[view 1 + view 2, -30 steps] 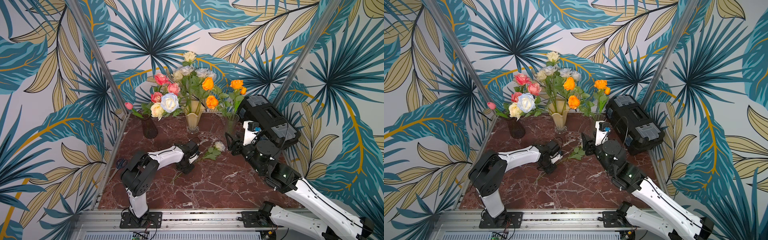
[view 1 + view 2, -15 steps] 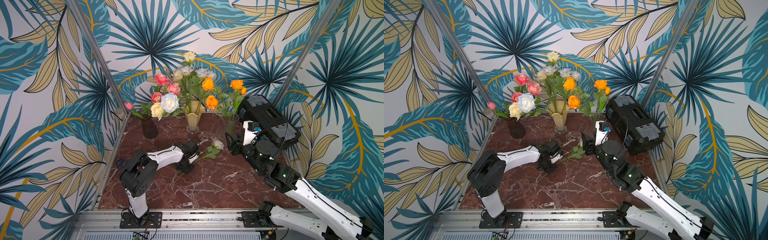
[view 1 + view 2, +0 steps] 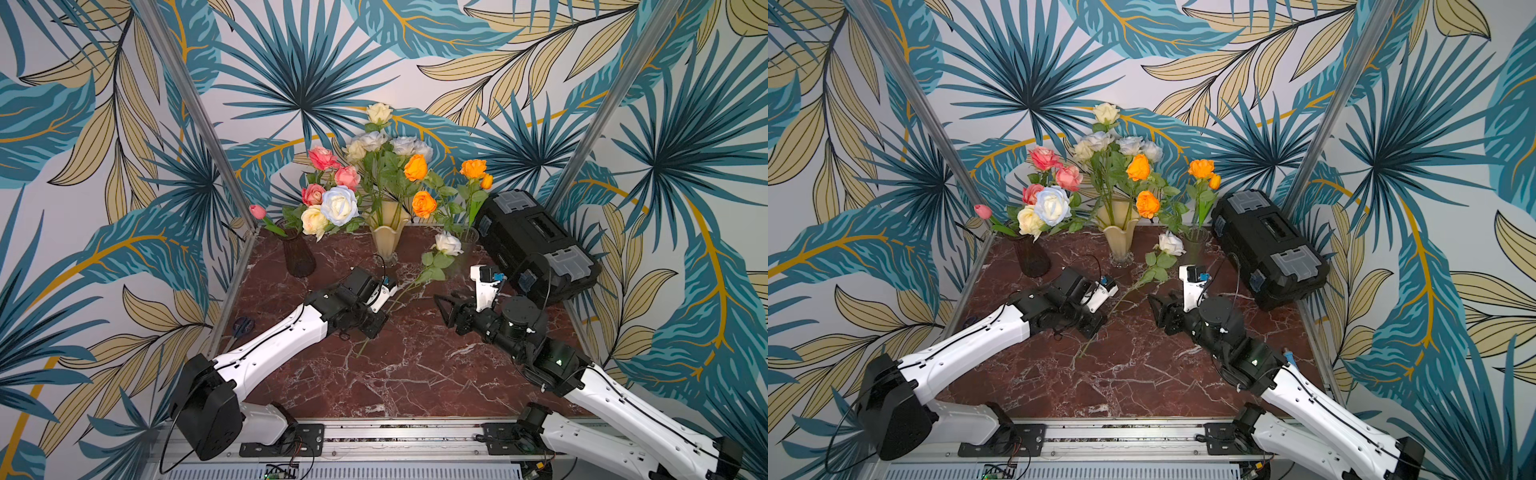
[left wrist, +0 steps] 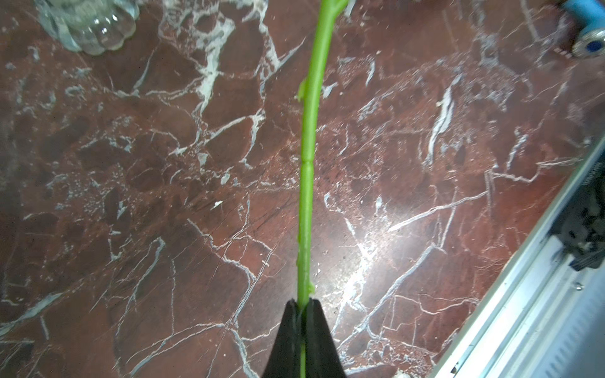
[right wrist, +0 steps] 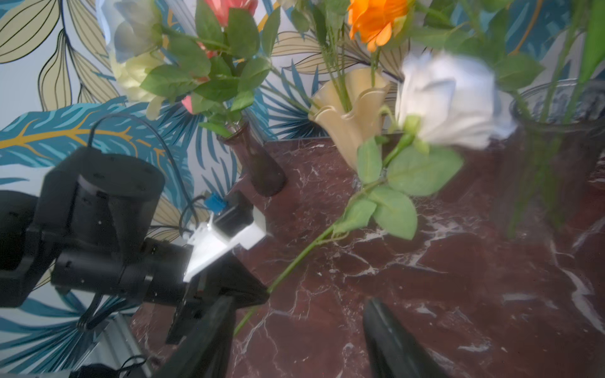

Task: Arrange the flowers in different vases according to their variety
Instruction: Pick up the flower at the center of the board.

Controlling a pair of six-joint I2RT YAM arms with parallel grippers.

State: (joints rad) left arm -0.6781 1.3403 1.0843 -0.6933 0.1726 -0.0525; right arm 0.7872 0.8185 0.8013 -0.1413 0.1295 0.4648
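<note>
A white rose on a long green stem slants up from the marble table, its bloom near the clear vase. My left gripper is shut on the lower stem, also seen in both top views. My right gripper stands open and empty just right of the stem. The dark purple vase holds pink, cream and pale-blue roses. White and orange roses stand in the cream-yellow vase. In the clear vase stand orange flowers.
A black toolbox lies at the back right, close behind the right arm. Blue scissors rest at the table's left edge. A metal rail runs along the front.
My left gripper has shut on the stem and raised it, so the white bloom has risen off the table toward the clear vase. The right gripper's jaws have widened.
</note>
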